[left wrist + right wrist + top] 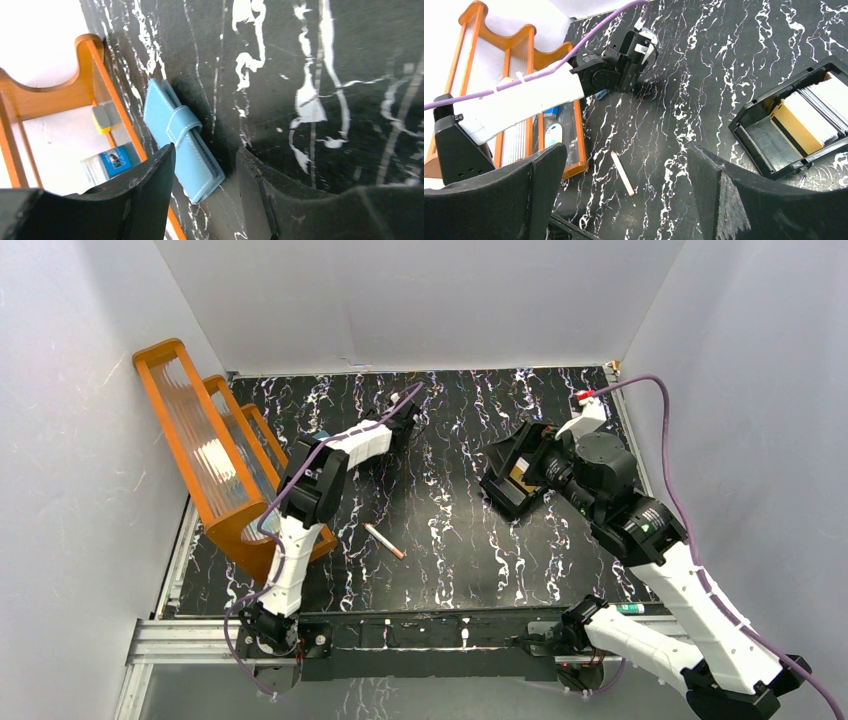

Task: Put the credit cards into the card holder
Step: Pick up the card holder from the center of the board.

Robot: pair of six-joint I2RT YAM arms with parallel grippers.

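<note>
The left pincer [205,200] hangs with its black fingers parted and nothing clamped, low over the table at about eleven o'clock from its centre. The right pincer [629,200] is spread wide and empty, at about three o'clock.

Seen from overhead:
- A black, white-veined marble-patterned table [450,540].
- A big orange ribbed rack [200,460] stands along the nine-o'clock edge.
- A black compartmented plastic tray [766,140] sits at three o'clock, near the right pincer.
- The small teal-blue book-style card holder [182,137] lies closed on the table at ten o'clock, its snap tab wrapped over the front. One long edge is just beside the rack's base, and its near corner shows between the left pincer's fingers.
- The thin rectangular plastic credit cards [809,117], one orange-gold and the others white or grey, are stacked in one compartment of the tray.
- A thin pink-brown pen-like stick [384,541] lies apart at seven o'clock.
</note>
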